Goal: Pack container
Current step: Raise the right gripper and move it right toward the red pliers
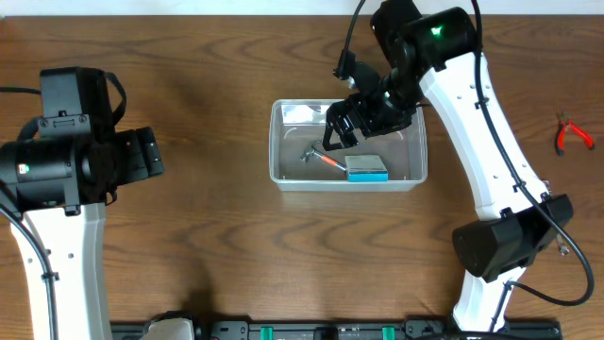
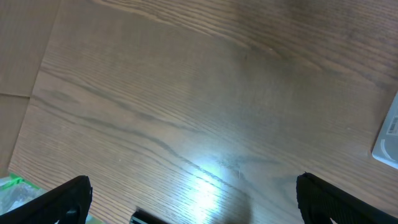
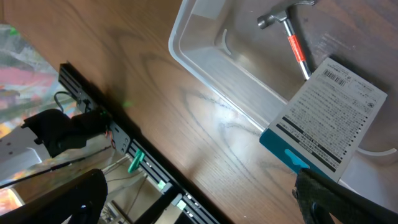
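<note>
The container (image 1: 279,142), a clear rectangular tub, sits at the table's centre; its corner also shows in the right wrist view (image 3: 205,59). Inside lie a small hammer with an orange-red handle (image 1: 321,159) (image 3: 292,34) and a blue-and-white box (image 1: 366,168) (image 3: 329,112). My right gripper (image 1: 342,127) (image 3: 205,199) hovers over the tub's back part, open and empty. My left gripper (image 1: 149,156) (image 2: 193,199) is far to the left over bare table, open and empty.
Red-handled pliers (image 1: 572,134) lie at the far right of the table. A white glare shows in the tub's back left corner. A black rail (image 3: 124,143) runs along the table's front edge. A pale object (image 2: 388,137) shows at the left wrist view's right edge.
</note>
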`<state>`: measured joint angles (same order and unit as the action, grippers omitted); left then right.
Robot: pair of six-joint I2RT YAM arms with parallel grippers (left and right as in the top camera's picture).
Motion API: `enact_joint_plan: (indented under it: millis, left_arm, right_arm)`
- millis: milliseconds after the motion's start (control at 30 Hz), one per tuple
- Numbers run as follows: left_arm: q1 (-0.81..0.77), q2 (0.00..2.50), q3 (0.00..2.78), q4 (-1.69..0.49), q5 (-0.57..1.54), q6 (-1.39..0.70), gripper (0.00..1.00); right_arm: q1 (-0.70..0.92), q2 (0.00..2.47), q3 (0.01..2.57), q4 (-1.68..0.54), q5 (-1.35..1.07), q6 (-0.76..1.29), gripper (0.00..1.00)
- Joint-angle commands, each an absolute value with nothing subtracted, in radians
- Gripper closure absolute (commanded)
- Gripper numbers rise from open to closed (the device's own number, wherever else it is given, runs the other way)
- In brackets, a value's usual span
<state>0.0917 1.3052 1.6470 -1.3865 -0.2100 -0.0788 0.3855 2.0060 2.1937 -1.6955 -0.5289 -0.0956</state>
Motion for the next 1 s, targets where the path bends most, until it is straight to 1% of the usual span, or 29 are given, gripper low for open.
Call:
enact_joint_plan:
  millis: [0, 67, 200, 233, 300, 400, 567, 833, 967]
  left_arm:
    - [0.097, 1.307, 1.652, -1.386, -0.218, -0.088, 0.02]
    - [0.097, 1.306, 1.652, -1.386, -0.218, -0.088, 0.02]
    - [0.097, 1.306, 1.652, -1.385, -0.218, -0.088, 0.02]
    - [0.097, 1.306, 1.652, -1.385, -0.218, -0.088, 0.02]
    - [0.097, 1.306, 1.652, -1.386, -0.218, -0.088, 0.02]
    - [0.097, 1.306, 1.652, -1.386, -0.218, -0.088, 0.02]
    - [0.097, 1.306, 1.652, -1.386, -0.218, -0.088, 0.02]
    - [0.097, 1.306, 1.652, -1.386, -0.218, -0.088, 0.02]
    - [0.097, 1.307, 1.652, -1.385, -0.218, -0.088, 0.02]
  right_arm:
    - [0.400, 2.014, 2.212, -1.699, -0.535, -0.117, 0.01]
    - [0.398, 2.014, 2.212, -1.698, -0.435, -0.111, 0.01]
    - [0.384, 2.014, 2.212, -1.698, 0.033, 0.065, 0.01]
    - [0.375, 2.014, 2.212, -1.698, 0.115, 0.099, 0.01]
    - [0.344, 2.014, 2.212, -1.698, 0.202, 0.127, 0.01]
    - [0.260, 2.014, 2.212, -1.699, 0.199, 0.127, 0.01]
    - [0.071, 2.009, 2.212, -1.699, 0.134, 0.126, 0.01]
    - [-0.245, 2.003, 2.212, -1.698, 0.130, 0.070, 0.01]
    - [-0.385, 2.003, 2.210, -1.657, 0.090, 0.069, 0.01]
